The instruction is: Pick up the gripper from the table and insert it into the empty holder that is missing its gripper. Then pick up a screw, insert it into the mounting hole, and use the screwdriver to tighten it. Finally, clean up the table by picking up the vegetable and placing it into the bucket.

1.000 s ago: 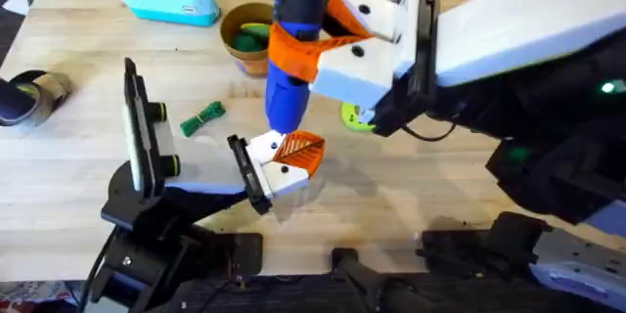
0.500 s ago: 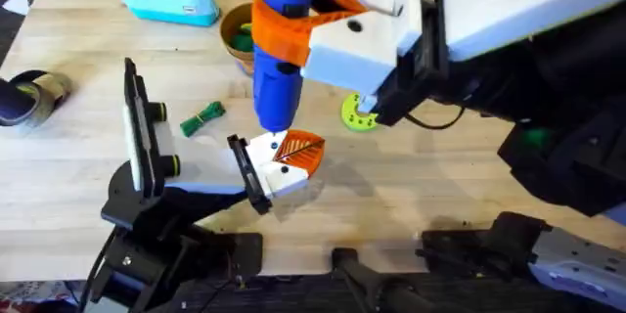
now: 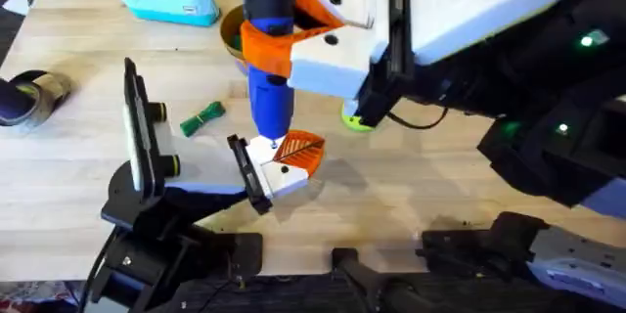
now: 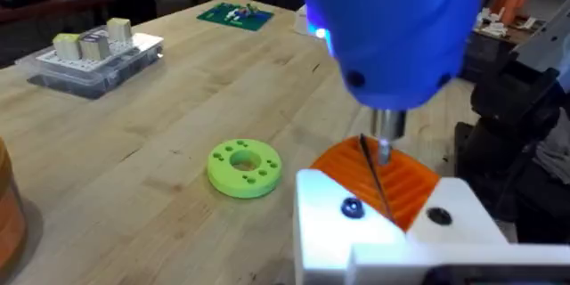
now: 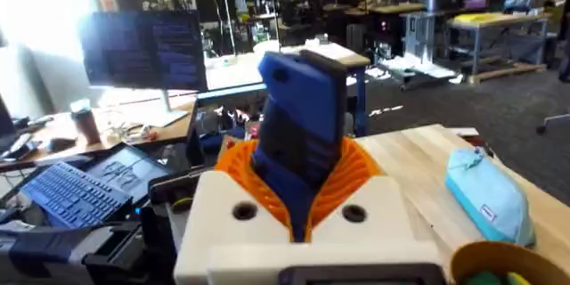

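Orange-tan bucket (image 3: 233, 39) at the table's (image 3: 78, 68) far side, half hidden behind the blue screwdriver (image 3: 267, 49), with something green (image 5: 503, 277) inside. Right gripper (image 3: 293, 29) clenched around that screwdriver, tip down on the orange gripper (image 3: 298, 152) seated in the white holder (image 3: 274, 171). Left gripper's fingers: closed. Green vegetable (image 3: 202, 117) lying on the wood, left of the holder.

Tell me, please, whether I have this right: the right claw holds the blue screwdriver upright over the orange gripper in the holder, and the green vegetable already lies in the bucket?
Not quite. The right claw does hold the screwdriver upright over the gripper in the holder, but the overhead view shows the vegetable on the table, outside the bucket.
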`<state>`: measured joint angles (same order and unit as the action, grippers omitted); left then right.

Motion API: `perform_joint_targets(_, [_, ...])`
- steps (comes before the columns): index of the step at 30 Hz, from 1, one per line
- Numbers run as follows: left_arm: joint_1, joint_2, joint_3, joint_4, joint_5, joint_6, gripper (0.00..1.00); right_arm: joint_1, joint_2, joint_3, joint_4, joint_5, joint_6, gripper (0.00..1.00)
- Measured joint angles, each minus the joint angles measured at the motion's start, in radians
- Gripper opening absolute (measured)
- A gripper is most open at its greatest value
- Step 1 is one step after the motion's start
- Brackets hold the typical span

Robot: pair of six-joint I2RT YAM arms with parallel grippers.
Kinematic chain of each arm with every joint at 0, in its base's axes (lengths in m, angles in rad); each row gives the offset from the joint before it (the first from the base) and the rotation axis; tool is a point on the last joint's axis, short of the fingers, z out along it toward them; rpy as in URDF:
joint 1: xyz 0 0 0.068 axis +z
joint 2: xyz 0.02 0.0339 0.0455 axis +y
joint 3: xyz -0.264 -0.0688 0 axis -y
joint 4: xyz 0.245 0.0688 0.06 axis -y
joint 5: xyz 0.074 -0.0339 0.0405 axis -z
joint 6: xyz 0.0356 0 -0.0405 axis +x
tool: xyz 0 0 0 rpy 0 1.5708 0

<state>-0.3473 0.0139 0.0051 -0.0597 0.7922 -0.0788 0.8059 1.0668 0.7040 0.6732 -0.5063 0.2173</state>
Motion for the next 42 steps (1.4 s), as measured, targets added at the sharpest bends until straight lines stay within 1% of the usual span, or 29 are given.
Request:
perform_joint_targets(13, [0.000,0.000,0.000,0.000,0.000,0.000,0.013,0.000,0.011,0.000,-0.001,-0.021,-0.031,0.051])
perform_joint_targets(42, [0.000,0.000,0.000,0.000,0.000,0.000,0.013,0.000,0.057,0.000,0.000,-0.034,-0.034,0.053])
